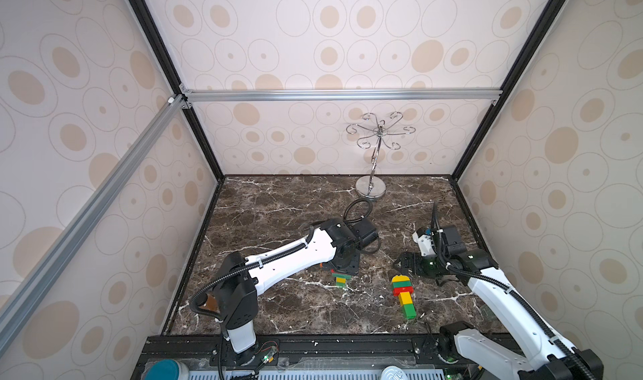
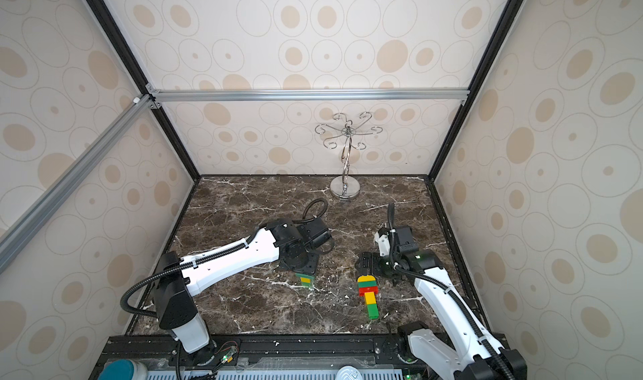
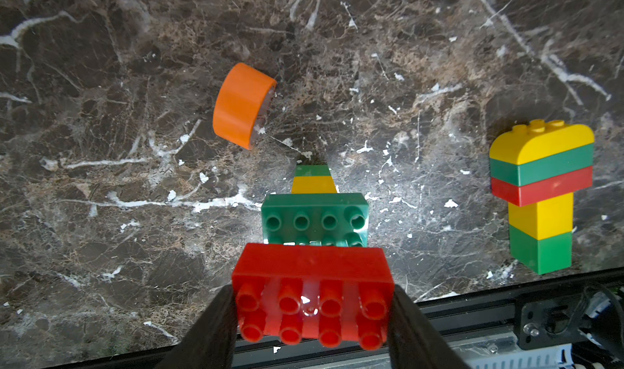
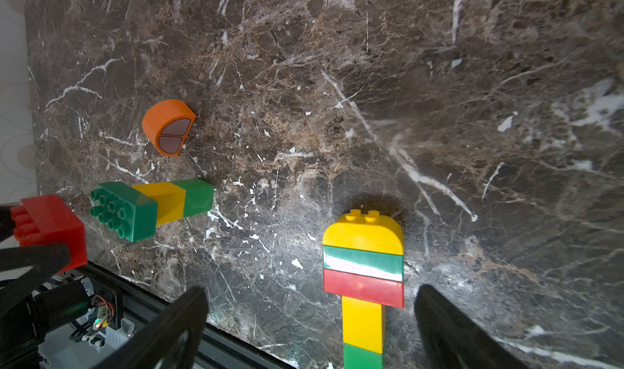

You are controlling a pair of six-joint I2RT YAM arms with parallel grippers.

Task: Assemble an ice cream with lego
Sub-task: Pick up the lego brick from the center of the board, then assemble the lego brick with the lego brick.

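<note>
My left gripper (image 3: 312, 304) is shut on a red oblong lego brick (image 3: 312, 283), one finger on each short end. It holds the brick just above a green oblong brick (image 3: 314, 215) that tops a short green and yellow stack (image 4: 152, 205) standing on the marble. An orange half-round piece (image 3: 241, 105) lies on its side beyond the stack. A finished lego stack with a yellow dome, green, red, yellow and green layers (image 1: 403, 293) lies to the right. My right gripper (image 4: 312, 316) stands open over that stack's narrow stem, touching nothing.
A silver hooked stand (image 1: 371, 187) stands at the back of the marble table (image 1: 278, 204). A black rail (image 1: 313, 343) runs along the front edge. Patterned walls close in the left, right and back sides.
</note>
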